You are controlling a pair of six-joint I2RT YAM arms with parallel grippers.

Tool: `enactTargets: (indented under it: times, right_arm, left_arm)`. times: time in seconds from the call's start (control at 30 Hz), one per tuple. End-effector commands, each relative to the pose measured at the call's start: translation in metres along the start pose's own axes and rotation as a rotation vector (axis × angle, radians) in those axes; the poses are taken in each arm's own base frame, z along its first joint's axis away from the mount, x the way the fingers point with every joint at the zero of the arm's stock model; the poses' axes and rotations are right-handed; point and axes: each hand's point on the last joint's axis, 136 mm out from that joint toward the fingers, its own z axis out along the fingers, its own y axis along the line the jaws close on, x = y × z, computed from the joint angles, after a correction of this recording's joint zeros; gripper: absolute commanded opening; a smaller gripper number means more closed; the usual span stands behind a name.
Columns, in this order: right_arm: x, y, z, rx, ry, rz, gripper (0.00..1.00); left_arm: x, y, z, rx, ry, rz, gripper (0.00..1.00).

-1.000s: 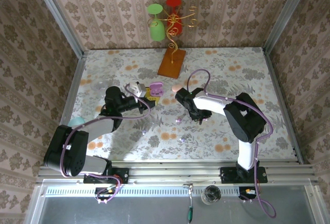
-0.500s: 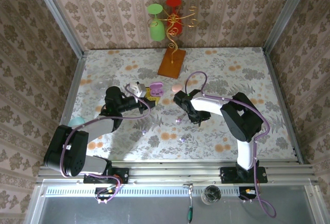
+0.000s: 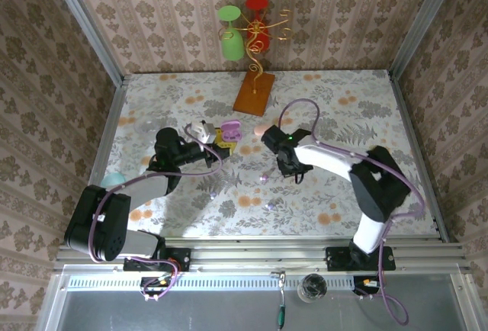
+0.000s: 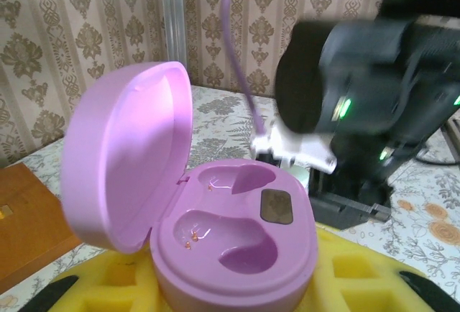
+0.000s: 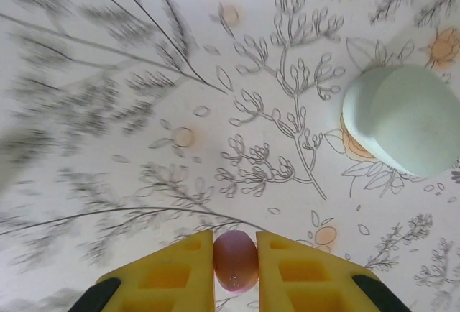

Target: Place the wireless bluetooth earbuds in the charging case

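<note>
From above, the left gripper (image 3: 216, 140) sits left of centre, closed on an open purple charging case (image 3: 231, 130). The right gripper (image 3: 288, 166) is just right of centre, low over the flowered table (image 3: 343, 110); from this angle I cannot tell how its jaws stand. Small loose earbuds (image 3: 263, 179) lie on the table below and between the two grippers. A wooden stand (image 3: 254, 92) with coloured glasses is at top centre.

In the left wrist view, the charging case (image 4: 237, 254) fills the lower centre, clamped between the left gripper's (image 4: 233, 287) yellow fingers (image 4: 359, 280). Its lid is tilted up at the left, and both sockets are bare. The dark right arm (image 4: 374, 75) is blurred at upper right.

In the right wrist view, at bottom centre, the right gripper (image 5: 235, 251) pinches a pinkish earbud (image 5: 235, 262) between its yellow fingers (image 5: 169, 272). A pale mint case (image 5: 406, 118) lies on the table at the right edge, well apart.
</note>
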Motion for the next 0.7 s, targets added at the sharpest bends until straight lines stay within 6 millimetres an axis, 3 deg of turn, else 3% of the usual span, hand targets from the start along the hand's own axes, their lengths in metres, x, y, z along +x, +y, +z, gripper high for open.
enactTargets:
  times: [0.0,0.2,0.27,0.37,0.47,0.67]
  right_arm:
    - [-0.019,0.017,-0.028,-0.234,-0.088,0.118,0.20]
    - [-0.046,0.042,-0.083,-0.699,-0.186,0.291,0.19]
    - [-0.053,0.048,-0.109,-0.829,-0.226,0.291,0.19]
    - [-0.059,0.056,-0.136,-0.942,-0.262,0.271,0.18]
    - [-0.064,0.062,-0.158,-1.021,-0.291,0.250,0.18]
    - [-0.073,0.074,-0.186,-1.102,-0.329,0.208,0.18]
  left_arm:
    - [-0.003,0.002,0.005,-0.028,-0.016,0.072,0.33]
    - [0.001,0.002,0.016,-0.025,-0.016,0.087,0.33]
    - [0.001,0.001,0.021,-0.012,-0.022,0.094,0.33]
    - [0.002,0.003,0.025,-0.009,-0.029,0.101,0.33]
    - [0.000,-0.010,0.037,0.034,-0.038,0.119,0.33]
    - [0.001,-0.016,0.044,0.058,-0.047,0.143,0.33]
